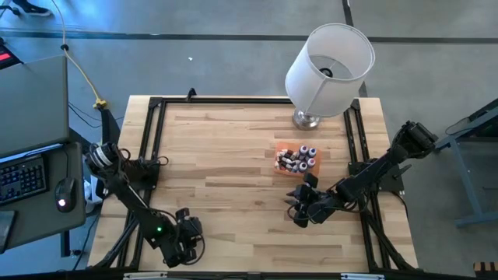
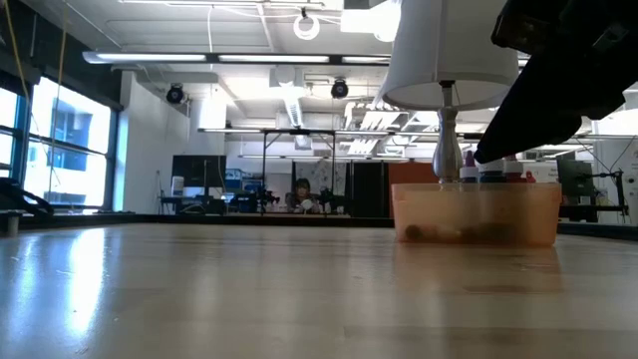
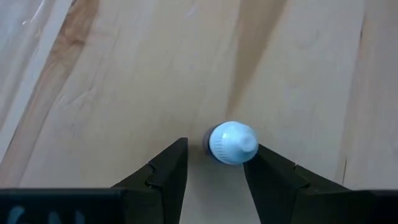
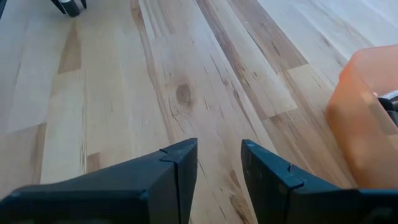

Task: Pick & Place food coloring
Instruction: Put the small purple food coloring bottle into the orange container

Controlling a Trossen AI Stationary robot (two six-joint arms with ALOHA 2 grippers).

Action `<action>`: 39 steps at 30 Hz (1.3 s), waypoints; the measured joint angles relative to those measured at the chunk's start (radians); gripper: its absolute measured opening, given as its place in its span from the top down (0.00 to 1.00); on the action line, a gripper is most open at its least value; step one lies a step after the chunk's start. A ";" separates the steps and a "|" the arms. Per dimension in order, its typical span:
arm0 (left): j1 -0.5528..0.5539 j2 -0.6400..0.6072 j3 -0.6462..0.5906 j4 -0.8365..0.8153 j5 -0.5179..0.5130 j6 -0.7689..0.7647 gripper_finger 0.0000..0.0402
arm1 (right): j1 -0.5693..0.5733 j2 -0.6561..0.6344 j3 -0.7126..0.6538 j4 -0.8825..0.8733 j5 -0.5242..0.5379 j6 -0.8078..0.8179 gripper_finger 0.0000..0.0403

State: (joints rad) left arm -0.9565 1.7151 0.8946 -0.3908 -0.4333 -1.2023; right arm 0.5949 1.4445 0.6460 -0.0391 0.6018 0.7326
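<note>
- We see a white lamp just beyond the orange tray, which holds the capped bottles.
- Our left gripper, narrowly parted, has one bottle against a finger; our right gripper is empty, narrowly parted, near the tray.

No legible text, labels, brands, numbers or signs found in any view.

The bottles in the orange tray show caps and some dark and reddish bodies from above, with no lettering that can be made out; from table height their bodies sit behind the tray's tinted wall and any labels are possibly there but unreadable. The bottle seen past the left wrist presents a plain whitish cap, unmarked. The lampshade is blank. The keyboard at the far left edge shows keys too small to read. Screens in the room beyond the table carry nothing decipherable.
</note>
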 joint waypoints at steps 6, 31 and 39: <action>0.001 0.007 -0.001 0.047 -0.019 -0.026 0.62 | 0.000 0.000 0.000 0.000 0.000 0.000 0.71; 0.000 0.039 0.002 0.076 -0.076 -0.002 0.72 | 0.000 0.000 0.000 0.005 -0.045 0.000 0.71; 0.074 0.036 0.057 0.076 -0.099 0.001 0.86 | 0.002 0.000 0.000 -0.013 -0.302 0.043 0.71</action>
State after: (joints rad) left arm -0.8823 1.7512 0.9517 -0.3148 -0.5324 -1.2009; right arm 0.5964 1.4445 0.6460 -0.0524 0.2999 0.7752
